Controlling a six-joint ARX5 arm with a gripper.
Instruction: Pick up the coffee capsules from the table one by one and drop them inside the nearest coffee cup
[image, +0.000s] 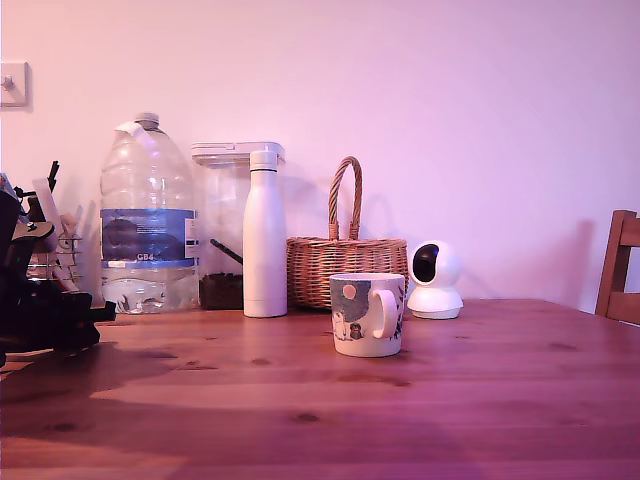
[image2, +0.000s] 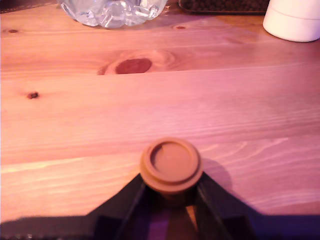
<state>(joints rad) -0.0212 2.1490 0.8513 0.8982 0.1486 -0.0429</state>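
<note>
A small brown coffee capsule (image2: 171, 165) with a wide round rim sits between my two black fingers (image2: 125, 200) in the wrist view. My gripper (image2: 171, 194) is shut on its body just under the rim, above the wooden table (image2: 100, 115). In the exterior view my dark arm (image: 45, 310) is low at the far left, and the capsule cannot be made out there. The white coffee cup (image: 367, 314), with its grey-blue print and handle, stands near the middle of the table (image: 300, 400), well to the exterior view's right of my arm.
Along the wall stand a large clear water bottle (image: 148, 215), a clear container (image: 225, 225), a tall white bottle (image: 265, 235), a wicker basket (image: 345, 265) and a round white camera (image: 435, 280). A wooden chair (image: 620, 270) is at the exterior view's right edge.
</note>
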